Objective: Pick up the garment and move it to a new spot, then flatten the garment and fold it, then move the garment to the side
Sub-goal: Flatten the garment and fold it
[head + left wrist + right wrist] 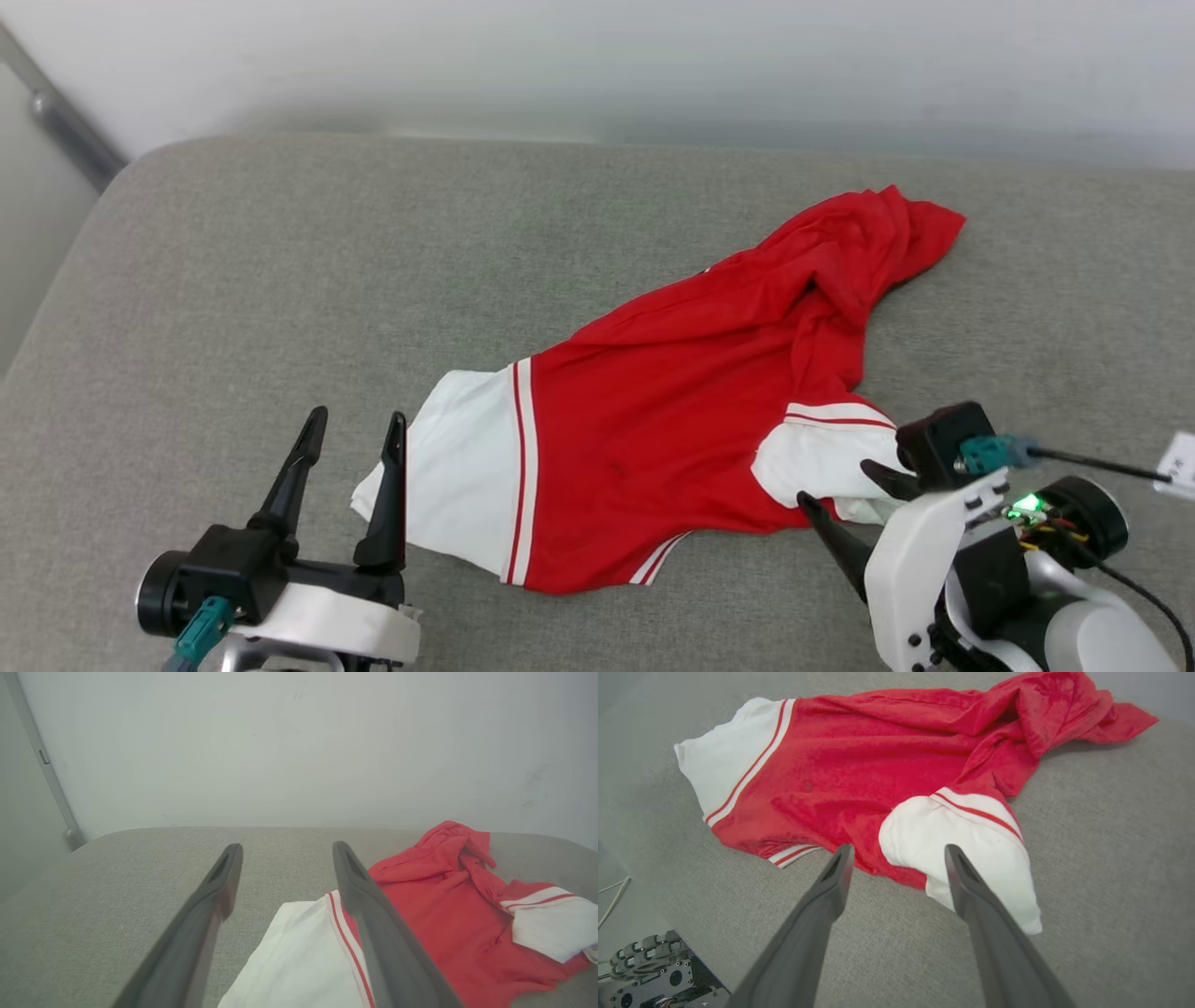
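Near the front edge of the grey cushion (280,233) the garment (672,401) lies crumpled. Left gripper (359,415) and right gripper (835,483) have jaws spread, empty. Pickup seems pending; next, only the right should close on it.

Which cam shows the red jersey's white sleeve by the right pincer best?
Right wrist view: the white short sleeve with red-striped trim sits large, just beyond the fingertips of the open right pincer. Head view shows it partly behind that pincer; left wrist view, small at the right edge.
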Controlling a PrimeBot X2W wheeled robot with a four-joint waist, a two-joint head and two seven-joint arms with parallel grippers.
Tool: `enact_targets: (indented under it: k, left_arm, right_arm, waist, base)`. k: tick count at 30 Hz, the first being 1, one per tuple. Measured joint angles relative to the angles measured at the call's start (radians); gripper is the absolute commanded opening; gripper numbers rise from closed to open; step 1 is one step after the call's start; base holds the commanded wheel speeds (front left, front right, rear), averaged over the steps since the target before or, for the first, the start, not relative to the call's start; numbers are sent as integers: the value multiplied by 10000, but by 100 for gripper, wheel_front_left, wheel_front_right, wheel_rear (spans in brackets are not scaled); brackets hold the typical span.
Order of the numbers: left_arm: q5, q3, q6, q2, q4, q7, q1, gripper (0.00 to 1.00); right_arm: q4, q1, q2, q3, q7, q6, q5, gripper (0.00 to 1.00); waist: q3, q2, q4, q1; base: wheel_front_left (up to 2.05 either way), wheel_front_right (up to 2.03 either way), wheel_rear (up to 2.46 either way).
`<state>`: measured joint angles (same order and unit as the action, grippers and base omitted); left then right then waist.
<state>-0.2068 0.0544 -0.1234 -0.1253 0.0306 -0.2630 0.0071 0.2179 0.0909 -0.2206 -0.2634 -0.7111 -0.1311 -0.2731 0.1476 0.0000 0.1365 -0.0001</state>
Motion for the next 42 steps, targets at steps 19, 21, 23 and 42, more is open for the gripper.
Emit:
enact_targets:
  k: [19,21,23,42]
  left_arm:
    - [-163,355,-58,82,-286,0,-375,100]
    - [-176,391,-58,71,-314,0,-416,100]
    - [-176,410,-58,65,-359,0,-496,100]
    - [-270,272,-58,-54,-422,-2,-194,100]
  right_arm:
    - [-1582,945,-431,-194,-1200,0,899,100]
    - [-1678,963,-380,-146,-1064,0,899,30]
    - [-1722,996,-286,-88,-924,0,859,0]
    - [899,-81,976,2805,-1967,2,-1611,0]
  waist:
    - [701,0,943,1]
    - [759,0,937,1]
    - [765,0,906,2]
    - [35,0,-457,1]
  base:
    - [0,0,0]
    - [0,0,0]
    - [0,0,0]
    - [0,0,0]
